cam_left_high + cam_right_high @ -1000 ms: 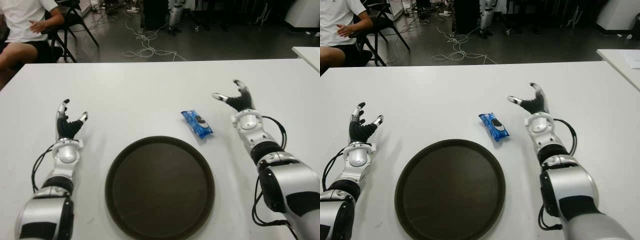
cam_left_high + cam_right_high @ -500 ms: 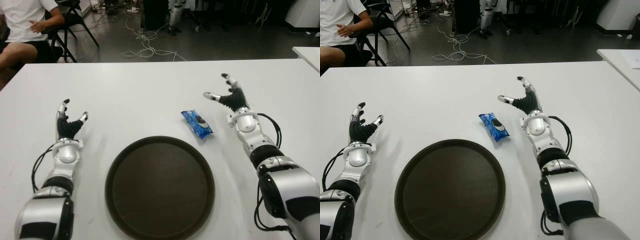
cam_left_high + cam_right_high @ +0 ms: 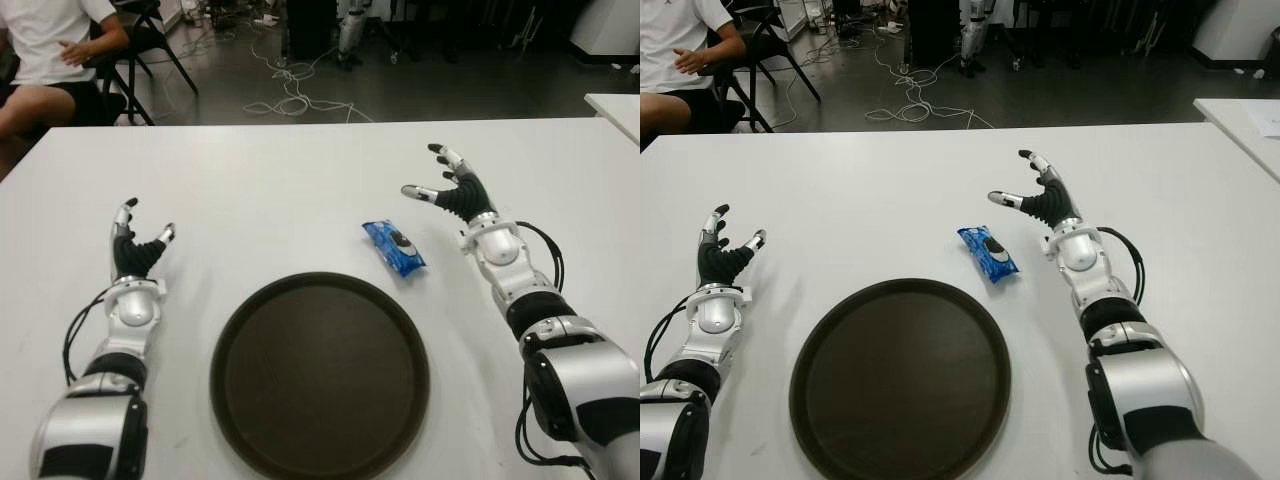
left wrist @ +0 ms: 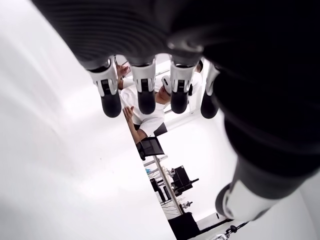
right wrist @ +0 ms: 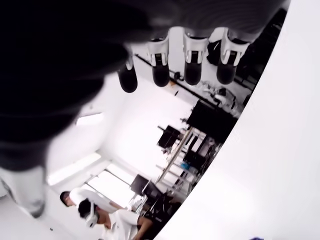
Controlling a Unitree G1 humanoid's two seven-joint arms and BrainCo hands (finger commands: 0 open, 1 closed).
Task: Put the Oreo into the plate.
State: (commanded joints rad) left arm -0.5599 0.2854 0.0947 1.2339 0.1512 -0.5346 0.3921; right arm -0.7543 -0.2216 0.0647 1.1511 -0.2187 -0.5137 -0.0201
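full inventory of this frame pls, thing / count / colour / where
Oreo pack: 1, blue wrapper, on the table just beyond the plate's far right rim, not touching it.
plate: 1, dark brown, round, near the table's front edge, nothing on it.
table: 1, white, fills most of the view.
second table: 1, white, corner showing at far right.
cables: a loose tangle, pale, on the dark floor beyond the table.
chair: 1, black, far left on the floor.
person: 1, white shirt, seated far left.
left hand: 1, black and silver, left of the plate, fingers open, holding nothing.
right hand: 1, black and silver, right of and beyond the Oreo pack, open.
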